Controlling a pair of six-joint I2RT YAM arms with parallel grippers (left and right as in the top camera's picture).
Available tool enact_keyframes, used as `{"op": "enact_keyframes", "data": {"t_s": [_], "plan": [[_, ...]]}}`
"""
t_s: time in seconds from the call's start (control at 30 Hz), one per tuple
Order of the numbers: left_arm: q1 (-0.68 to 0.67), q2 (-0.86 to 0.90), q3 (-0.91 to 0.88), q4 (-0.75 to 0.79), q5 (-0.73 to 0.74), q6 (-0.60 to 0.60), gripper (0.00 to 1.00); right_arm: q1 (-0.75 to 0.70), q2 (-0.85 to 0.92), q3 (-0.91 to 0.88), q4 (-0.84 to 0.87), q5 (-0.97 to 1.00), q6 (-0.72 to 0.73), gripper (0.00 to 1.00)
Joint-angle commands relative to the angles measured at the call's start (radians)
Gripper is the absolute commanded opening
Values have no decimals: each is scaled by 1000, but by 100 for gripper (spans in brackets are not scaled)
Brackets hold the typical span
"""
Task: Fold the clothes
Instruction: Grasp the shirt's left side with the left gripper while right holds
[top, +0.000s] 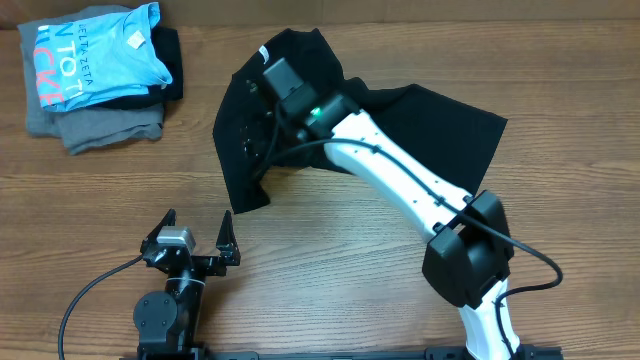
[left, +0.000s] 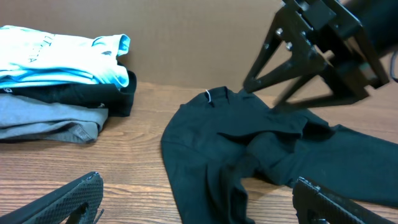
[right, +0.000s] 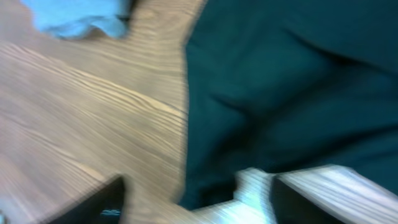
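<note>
White-shelled and long, the right arm (top: 400, 175) reaches from the front right corner diagonally toward the far edge, its wrist bent down over the black T-shirt (top: 440, 130). The right gripper (right: 211, 198) hangs well above the cloth near the collar, fingers spread wide and pinching nothing; its own camera view is blurred. The left arm (top: 165, 310) sits folded at the front edge, left of centre. The left gripper (top: 197, 228) points toward the far edge over bare wood, its fingers likewise spread apart.

The T-shirt lies crumpled in the middle of the far half of the table (top: 340, 270). One part runs down toward the centre and another spreads toward the right edge. Its white neck label (left: 214, 94) shows on the far side.

A stack sits at the far left corner: a light-blue shirt (top: 95, 55) with white lettering on top, a dark garment (top: 172, 55) under it, and a grey folded garment (top: 100, 128) at the bottom. A strip of bare wood separates the stack from the T-shirt. Open wood fills the front half between the two arms and runs along the left edge in front of the stack.
</note>
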Motion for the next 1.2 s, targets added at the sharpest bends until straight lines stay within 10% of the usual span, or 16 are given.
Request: {"op": "enact_keyframes", "data": {"t_s": [0.0,0.67,1.17], "plan": [[-4,-11,-4,-2,-6,1,100,-87,-100,15,-60,36,-19,100],[-4,-10,-3,2,50,-13,100,-679,-120,-27,-463,77,-18,100],[-4,3,54,94,531,-476,100,-670,-120,-295,-167,69,253,100]]}}
